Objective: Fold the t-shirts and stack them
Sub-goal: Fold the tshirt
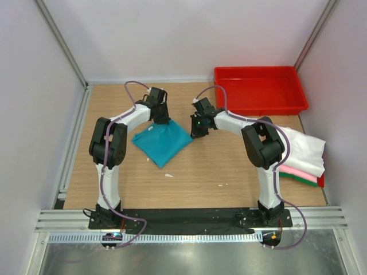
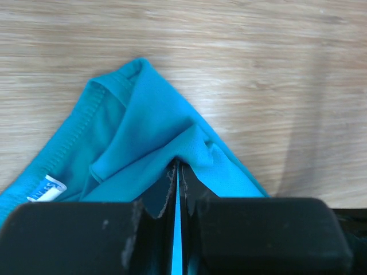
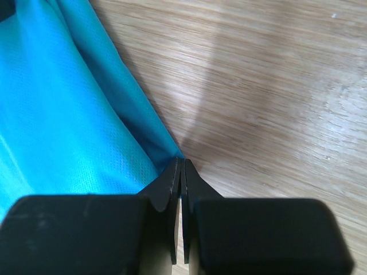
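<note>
Between the tips of your left gripper (image 2: pixel 176 167), a raised fold of the teal t-shirt (image 2: pixel 143 126) is pinched. The jaws are closed on it, with only a sliver of cloth showing in the slit. Just left of that fold in the wrist view are the hemmed neckline and the small white neck label (image 2: pixel 47 189), lying flat. Your right gripper (image 3: pixel 179 166) is likewise clamped tight, on the very edge of the same shirt where its corner comes to a point (cloth spreads away to the left of the fingers, bare wood to the right).

From above, the teal t-shirt lies as a rumpled diamond on the wooden table (image 1: pixel 229 166), a little left of the middle. The left gripper is at its far corner and the right gripper at its right corner.

Well apart, at the table's right edge, sits a stack of folded shirts: a white t-shirt (image 1: pixel 304 150) on top, a pink t-shirt (image 1: pixel 295 171) beneath and a green t-shirt (image 1: pixel 304 179) lowest. A red tray (image 1: pixel 258 71) stands at the far right corner.
</note>
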{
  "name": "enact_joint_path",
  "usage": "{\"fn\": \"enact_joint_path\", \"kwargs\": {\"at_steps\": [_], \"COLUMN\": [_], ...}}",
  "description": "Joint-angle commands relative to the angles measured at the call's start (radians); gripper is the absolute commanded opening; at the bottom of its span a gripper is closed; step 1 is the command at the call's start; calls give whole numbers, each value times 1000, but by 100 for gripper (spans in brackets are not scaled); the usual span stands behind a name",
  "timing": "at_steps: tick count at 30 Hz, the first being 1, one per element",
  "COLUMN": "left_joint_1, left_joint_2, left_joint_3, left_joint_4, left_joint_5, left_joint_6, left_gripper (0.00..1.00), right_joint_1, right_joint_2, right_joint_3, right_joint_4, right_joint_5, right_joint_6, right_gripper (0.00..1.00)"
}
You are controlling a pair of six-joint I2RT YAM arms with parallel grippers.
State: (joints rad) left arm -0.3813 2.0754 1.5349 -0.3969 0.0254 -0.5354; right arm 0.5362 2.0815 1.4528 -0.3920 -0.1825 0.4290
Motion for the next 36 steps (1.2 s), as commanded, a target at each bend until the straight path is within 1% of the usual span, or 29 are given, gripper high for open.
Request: {"fn": "enact_joint_path", "kwargs": {"at_steps": [1, 8, 11, 14, 15, 18, 20, 22, 25, 26, 29, 31, 33, 34, 35, 36], "left_joint_1": [24, 41, 45, 47, 47, 56, 59, 59, 64, 62, 65, 70, 79, 88, 94, 99], "left_joint_2": [25, 60, 46, 20, 17, 25, 58, 92, 124, 120, 92, 77, 52, 14, -13, -40], "left_joint_3": [30, 47, 54, 59, 63, 79, 93, 131, 163, 159, 157, 172, 192, 197, 199, 199], "left_joint_4": [23, 27, 32, 33, 33, 33, 32, 10, -25, -22, 1, -17, -39, -45, -49, -66], "left_joint_5": [-38, -32, -30, -32, -36, -55, -54, -68, -62, -61, -93, -105, -120, -134, -142, -154], "left_joint_6": [26, 17, 21, 46, 58, 71, 98, 130, 140, 141, 159, 169, 175, 176, 178, 178], "left_gripper": [4, 7, 12, 29, 44, 60, 62, 63, 63, 64, 69, 71, 76, 78, 79, 83], "right_joint_1": [19, 30, 31, 34, 34, 39, 41, 44, 50, 51, 50, 51, 51, 50, 50, 51], "right_joint_2": [-9, -14, -17, -23, -23, -24, -26, -24, -23, -27, -35, -50, -82, -95, -110, -136], "right_joint_3": [-37, -46, -48, -49, -49, -45, -43, -43, -43, -46, -51, -31, 1, 15, 29, 56], "right_joint_4": [10, 13, 12, 13, 15, 15, 16, 18, 12, 13, 5, -13, -47, -57, -74, -80], "right_joint_5": [17, 23, 20, 20, 18, 15, 15, 9, 14, 15, 18, 24, 40, 44, 46, 46], "right_joint_6": [-18, -16, -16, -13, -13, -12, -10, -13, -16, -15, -12, -12, -19, -21, -22, -32], "right_gripper": [7, 5, 5, 5, 5, 5, 5, 5, 5, 5, 5, 5, 5, 6, 11, 15]}}
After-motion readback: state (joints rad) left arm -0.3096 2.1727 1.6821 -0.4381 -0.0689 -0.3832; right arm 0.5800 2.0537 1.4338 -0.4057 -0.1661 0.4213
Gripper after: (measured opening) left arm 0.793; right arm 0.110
